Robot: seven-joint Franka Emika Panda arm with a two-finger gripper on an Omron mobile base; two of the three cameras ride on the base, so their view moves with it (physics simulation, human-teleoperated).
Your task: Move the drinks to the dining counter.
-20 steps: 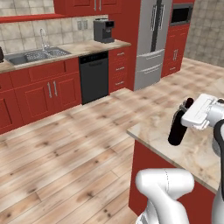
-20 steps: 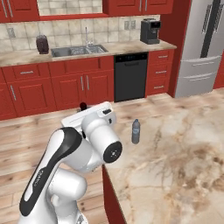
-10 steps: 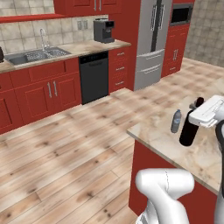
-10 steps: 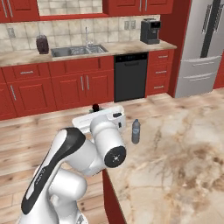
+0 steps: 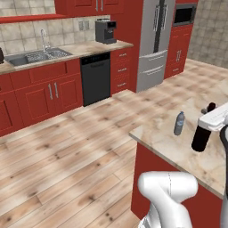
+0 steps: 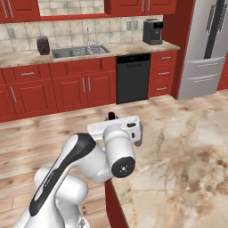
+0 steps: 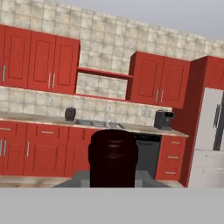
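The claw (image 5: 209, 121) is gripping a black wine bottle (image 5: 201, 137), hanging upright and seemingly just above the bench (image 5: 178, 151), beside the water bottle (image 5: 179, 123).

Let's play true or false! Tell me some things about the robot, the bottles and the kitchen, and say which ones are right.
1. The tool holds a black wine bottle. True.
2. The water bottle lies on the wooden floor. False: it stands upright on the dining counter.
3. The black bottle is over the dining counter. True.
4. The coffee machine stands on the dining counter. False: it is on the far countertop by the fridge.
5. The dishwasher is white. False: it is black.
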